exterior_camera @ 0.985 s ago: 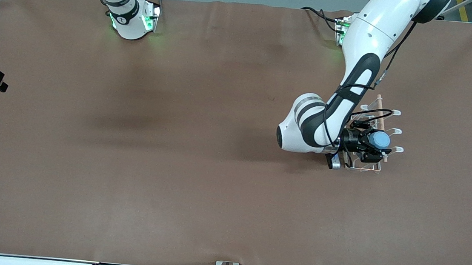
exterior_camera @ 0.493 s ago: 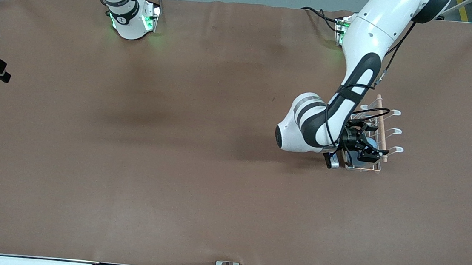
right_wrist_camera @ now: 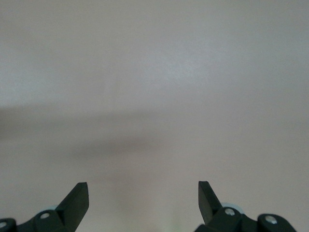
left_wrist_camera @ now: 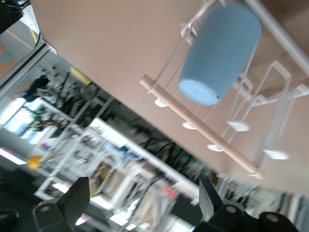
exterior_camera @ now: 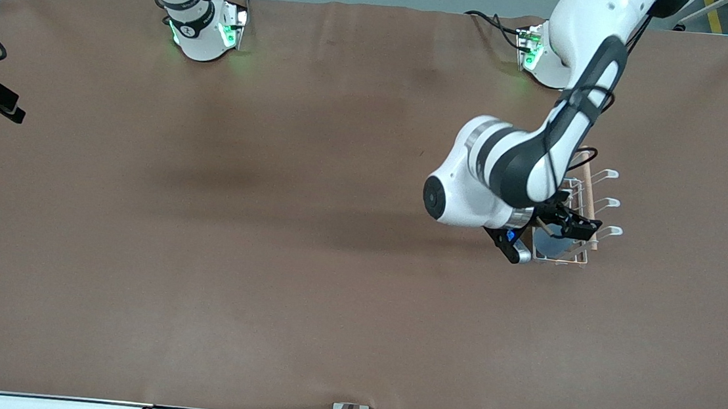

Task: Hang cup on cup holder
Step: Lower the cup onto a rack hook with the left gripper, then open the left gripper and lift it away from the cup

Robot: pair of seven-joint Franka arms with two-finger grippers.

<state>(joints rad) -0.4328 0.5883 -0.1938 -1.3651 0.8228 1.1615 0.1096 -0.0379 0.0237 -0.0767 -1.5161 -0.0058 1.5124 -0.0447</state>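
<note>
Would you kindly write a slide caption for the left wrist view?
Open left hand apart from the blue cup hung on the white cup holder.

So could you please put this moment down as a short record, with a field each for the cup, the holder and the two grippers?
cup: light-blue cup hangs on a prong of the cup holder, free of both grippers
cup holder: white wire cup holder with a wooden rod, toward the left arm's end of the table
left gripper: left gripper open, empty, over the cup holder
right gripper: right gripper open, empty, over bare table; this arm waits
task state: cup appears hung
</note>
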